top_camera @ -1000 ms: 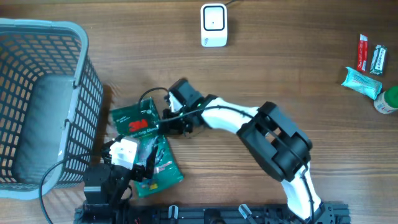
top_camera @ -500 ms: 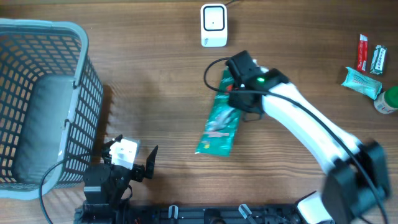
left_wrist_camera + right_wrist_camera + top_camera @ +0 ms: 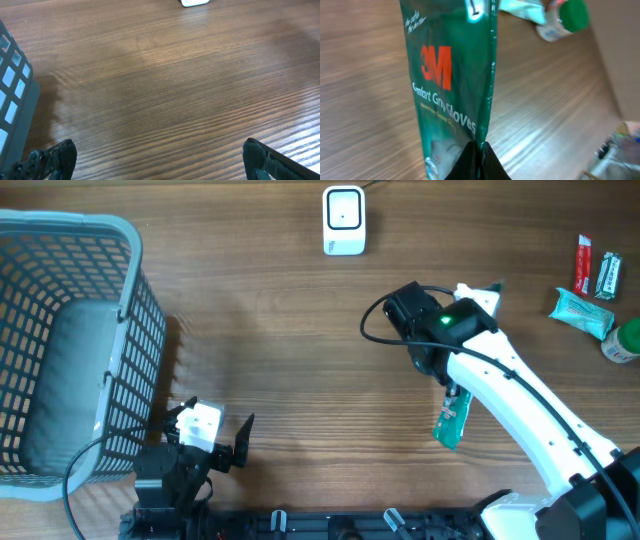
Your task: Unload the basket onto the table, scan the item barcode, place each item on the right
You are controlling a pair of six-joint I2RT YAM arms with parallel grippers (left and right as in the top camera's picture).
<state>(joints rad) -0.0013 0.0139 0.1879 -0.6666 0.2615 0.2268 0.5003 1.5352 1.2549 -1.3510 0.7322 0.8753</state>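
your right gripper (image 3: 477,159) is pinched fully closed on one edge of the green glove packet (image 3: 451,75), at the bottom of the right wrist view. from the fingers the packet stretches toward the top of that frame, with its red logo and printed front facing the camera. no barcode shows on this face, so it is probably on the far side, though that cannot be confirmed here.

in the overhead view the packet sits right of centre, lifted and seen nearly edge-on. its long axis runs roughly top to bottom, slightly tilted. the white scanner (image 3: 343,220) stands at the top centre of the frame, up and to the left of the packet and well apart from it. the coming move likely means carrying the packet that way and turning its hidden face to the scanner.

your left gripper (image 3: 155,162) is spread wide and holds nothing. it sits low at the bottom left of the overhead view, beside the basket (image 3: 70,222), and is farther from the scanner than the right.
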